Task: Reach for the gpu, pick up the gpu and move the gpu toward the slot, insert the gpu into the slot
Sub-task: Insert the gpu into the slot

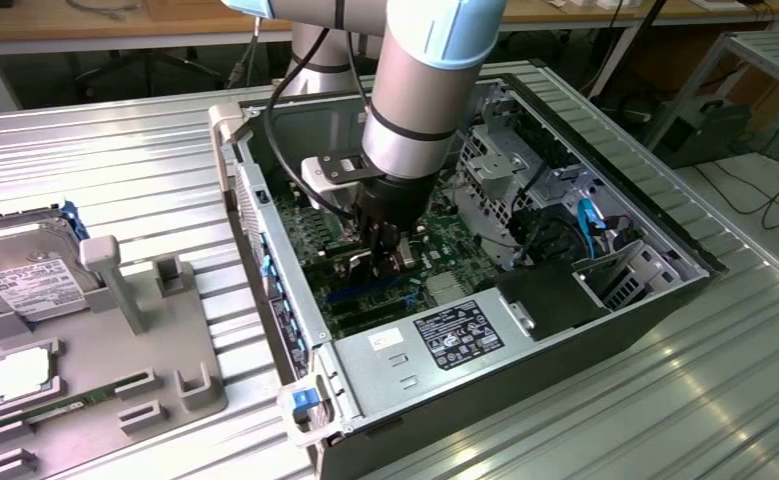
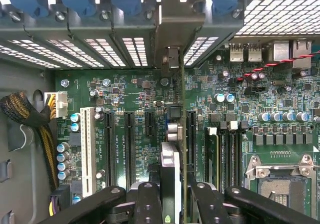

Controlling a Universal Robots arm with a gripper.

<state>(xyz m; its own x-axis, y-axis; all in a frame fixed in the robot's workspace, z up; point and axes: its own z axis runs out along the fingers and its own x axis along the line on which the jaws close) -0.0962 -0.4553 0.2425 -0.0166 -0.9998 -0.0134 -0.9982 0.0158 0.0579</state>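
Note:
Inside the open computer case (image 1: pixel 656 290), my gripper (image 1: pixel 378 258) reaches down over the green motherboard (image 1: pixel 436 290). It is shut on the gpu (image 2: pixel 170 156), seen edge-on in the wrist view between the two black fingers (image 2: pixel 148 204). The card's metal bracket (image 2: pixel 178 26) sits against the case's rear wall among the blue slot covers. The card stands upright between black connector strips (image 2: pixel 128 141). A blue strip, the slot (image 1: pixel 345 297), shows on the board just below the gripper in the exterior view. The card hides its own lower edge, so I cannot tell how deep it sits.
A silver hard drive (image 1: pixel 26 278) and a grey holder tray (image 1: pixel 122 350) lie on the ribbed table at the exterior view's left. The power supply (image 1: pixel 459 335) and drive cage (image 1: pixel 516 165) crowd the case. A white connector strip (image 2: pixel 88 149), cable bundle (image 2: pixel 25 115) and processor socket (image 2: pixel 280 184) flank the card.

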